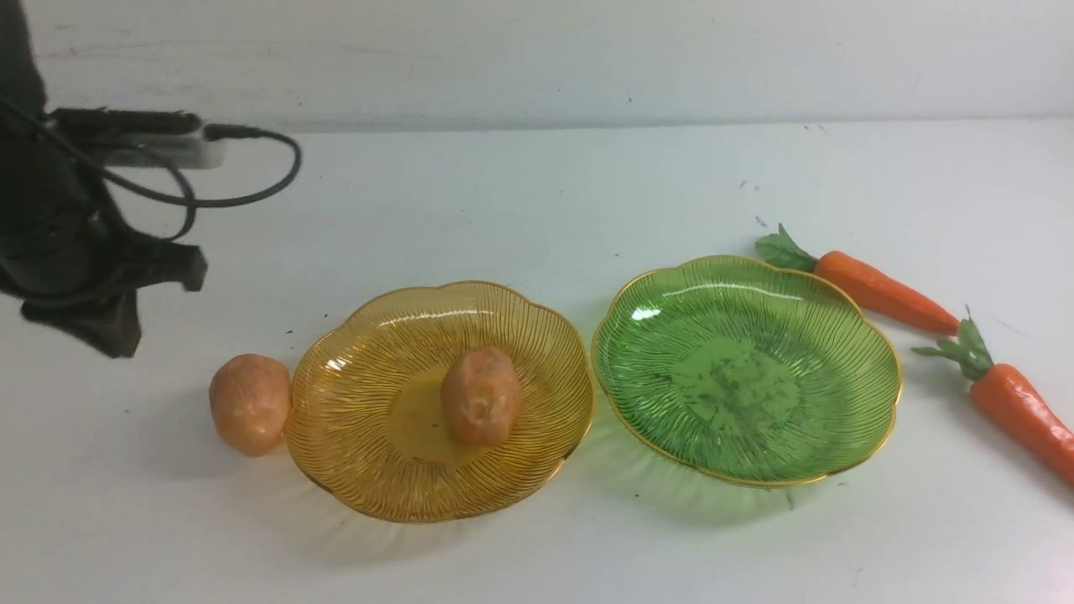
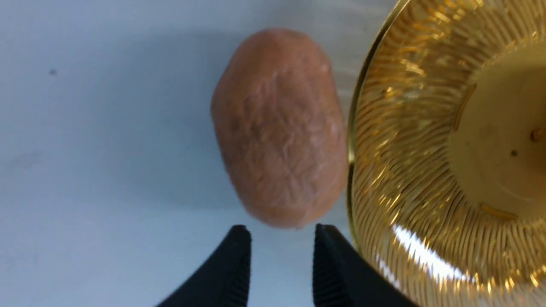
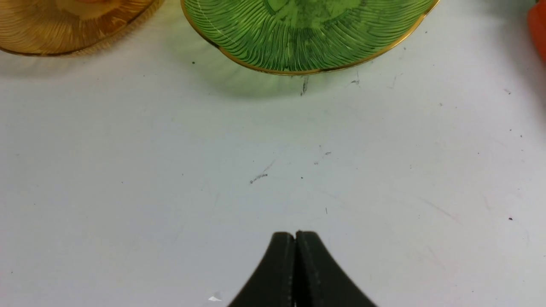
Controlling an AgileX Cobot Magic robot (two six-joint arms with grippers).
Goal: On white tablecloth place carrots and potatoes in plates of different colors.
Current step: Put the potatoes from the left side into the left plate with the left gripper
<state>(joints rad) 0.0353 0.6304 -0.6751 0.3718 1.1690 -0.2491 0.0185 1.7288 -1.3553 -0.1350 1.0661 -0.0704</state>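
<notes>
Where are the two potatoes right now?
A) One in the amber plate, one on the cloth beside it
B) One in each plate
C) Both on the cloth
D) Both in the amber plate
A: one potato sits in the amber plate; the second potato lies on the cloth beside that plate's rim.

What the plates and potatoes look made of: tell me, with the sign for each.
Amber plate and green plate: probably glossy translucent plastic, perhaps glass; tinted light shows through, ribs glint, rims look gilt. Potato beside the amber plate and potato in it: likely moulded rubbery plastic; wrinkled skin, slight sheen.
</notes>
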